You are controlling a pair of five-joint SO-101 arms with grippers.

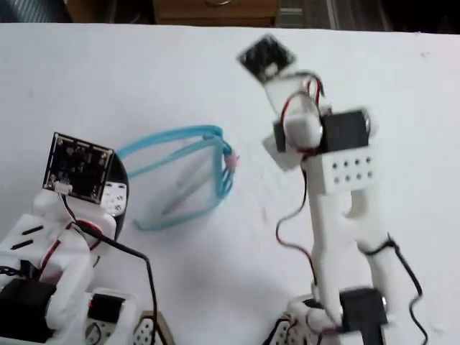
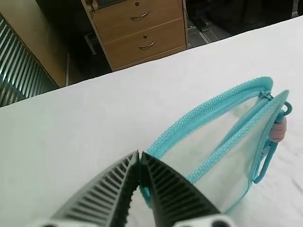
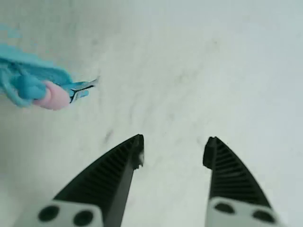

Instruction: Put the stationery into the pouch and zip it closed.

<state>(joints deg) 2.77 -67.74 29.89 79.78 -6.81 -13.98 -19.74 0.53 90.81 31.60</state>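
Observation:
A clear pouch [image 1: 180, 180] with a blue zipper lies left of the table's middle, its mouth gaping. Faint pen shapes [image 1: 180, 192] show through its side. A pink bead [image 1: 232, 162] hangs on the zipper pull at the pouch's right end. My left gripper [image 2: 140, 157] is shut, pinching the pouch [image 2: 222, 156] at its near end where the zipper tape [image 2: 208, 120] starts. My right gripper [image 3: 174, 149] hovers open over bare table just beside the pink bead [image 3: 53, 99] and the blue pull cord [image 3: 26, 87], with nothing between its fingers.
The right arm [image 1: 338, 165] stands over the table right of the pouch; the left arm [image 1: 72, 215] is at the front left. White tabletop [image 1: 402, 86] spreads around both. A wooden drawer cabinet [image 2: 137, 28] stands beyond the table's far edge.

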